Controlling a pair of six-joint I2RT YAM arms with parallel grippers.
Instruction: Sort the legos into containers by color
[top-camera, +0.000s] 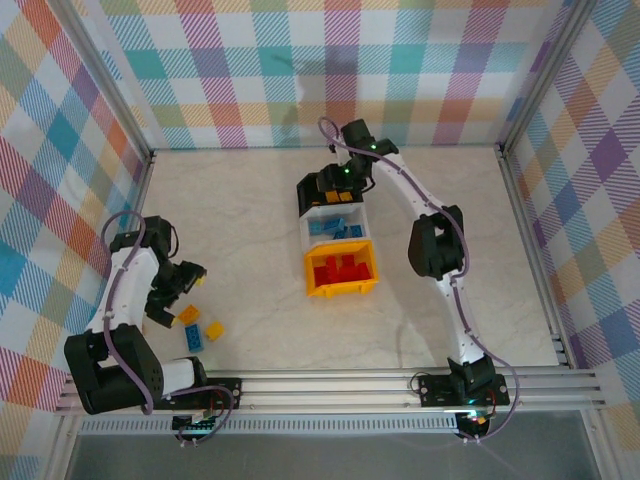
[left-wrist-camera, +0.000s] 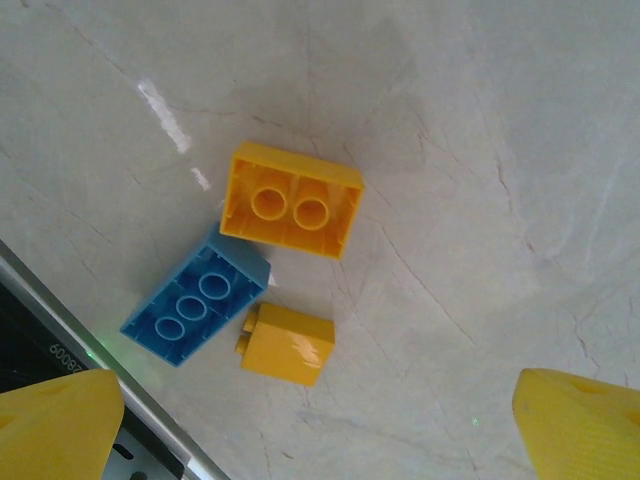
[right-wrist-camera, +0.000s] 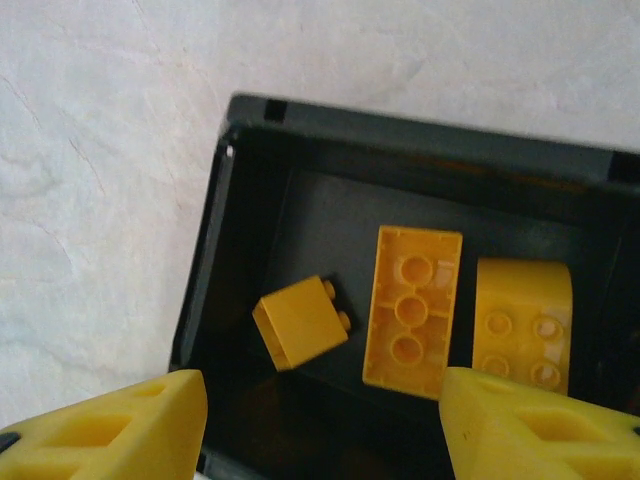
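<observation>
**Left pincer ready above three loose bricks**

The left pincer (left-wrist-camera: 320, 430) is spread wide over the counter (left-wrist-camera: 480, 150), above a yellow brick (left-wrist-camera: 290, 212), a blue brick (left-wrist-camera: 195, 310) and a small yellow brick (left-wrist-camera: 288, 343). The two bigger ones perhaps touch at a corner. It is better to take the small one, closing on its flat sides. The right pincer (right-wrist-camera: 325, 430), spread and empty, hangs over the black bin (right-wrist-camera: 215, 230), where three yellow pieces (right-wrist-camera: 412, 310) lie.

Black bin (right-wrist-camera: 250, 112) on the pale tabletop (right-wrist-camera: 100, 150)
Three yellow legos inside: small brick (right-wrist-camera: 298, 322), long brick (right-wrist-camera: 412, 310) underside up, rounded brick (right-wrist-camera: 520, 322).
</observation>
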